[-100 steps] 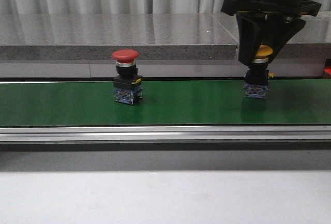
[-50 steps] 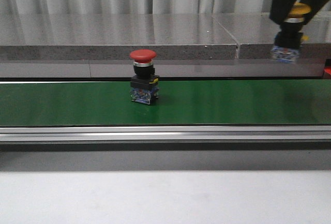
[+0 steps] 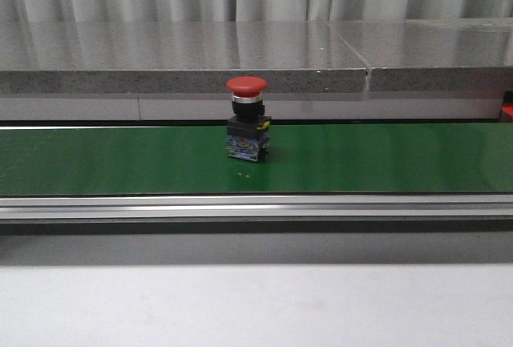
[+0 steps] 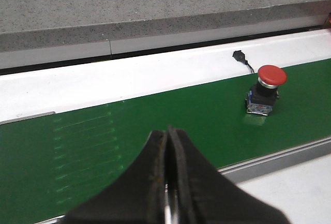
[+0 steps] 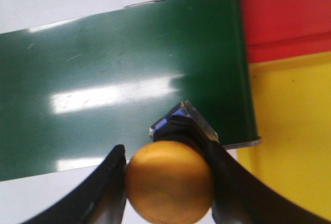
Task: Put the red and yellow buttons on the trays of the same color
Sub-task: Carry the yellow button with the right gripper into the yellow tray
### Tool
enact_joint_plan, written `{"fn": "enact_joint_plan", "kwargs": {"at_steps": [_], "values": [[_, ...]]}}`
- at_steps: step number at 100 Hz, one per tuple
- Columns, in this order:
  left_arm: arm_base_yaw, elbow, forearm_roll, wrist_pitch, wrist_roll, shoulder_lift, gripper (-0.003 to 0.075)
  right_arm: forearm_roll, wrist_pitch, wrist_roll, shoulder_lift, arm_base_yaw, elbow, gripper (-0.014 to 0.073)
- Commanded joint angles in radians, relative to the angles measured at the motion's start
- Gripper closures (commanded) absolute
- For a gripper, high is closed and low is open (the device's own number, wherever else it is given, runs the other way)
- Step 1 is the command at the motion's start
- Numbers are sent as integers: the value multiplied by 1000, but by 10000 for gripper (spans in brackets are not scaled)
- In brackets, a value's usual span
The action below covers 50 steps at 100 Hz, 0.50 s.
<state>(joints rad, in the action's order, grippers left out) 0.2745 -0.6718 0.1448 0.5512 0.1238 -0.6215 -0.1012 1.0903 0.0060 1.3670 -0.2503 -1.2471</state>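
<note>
A red button [image 3: 247, 129] with a black body stands upright on the green belt [image 3: 96, 159], near the middle of the front view; the left wrist view also shows the red button [image 4: 266, 89]. My left gripper [image 4: 168, 133] is shut and empty, well short of it over the belt. My right gripper [image 5: 168, 154] is shut on the yellow button [image 5: 169, 180], held in the air above the belt's end. Beside that end lie the red tray [image 5: 279, 12] and the yellow tray [image 5: 295, 136]. Neither gripper appears in the front view.
A grey stone ledge [image 3: 184, 54] runs behind the belt. A metal rail [image 3: 240, 205] borders the belt's front edge, with a white table [image 3: 240, 307] below. A small black cable [image 4: 242, 58] lies on the white strip behind the belt.
The right gripper has lifted the yellow button off the belt and carried it right, out of the front view. The red button has travelled right along the belt.
</note>
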Motion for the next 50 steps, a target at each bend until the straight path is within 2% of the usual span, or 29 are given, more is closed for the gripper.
{"fn": "enact_joint_plan", "kwargs": {"at_steps": [1, 26, 50], "values": [[9, -27, 17, -72, -2, -3, 741, 1, -42, 20, -37, -81, -14, 390], [9, -27, 17, -72, -2, -3, 741, 1, -119, 55, -32, -230, 49, 390], [9, -27, 17, -72, -2, -3, 741, 1, -248, 104, 21, -257, 127, 390]]}}
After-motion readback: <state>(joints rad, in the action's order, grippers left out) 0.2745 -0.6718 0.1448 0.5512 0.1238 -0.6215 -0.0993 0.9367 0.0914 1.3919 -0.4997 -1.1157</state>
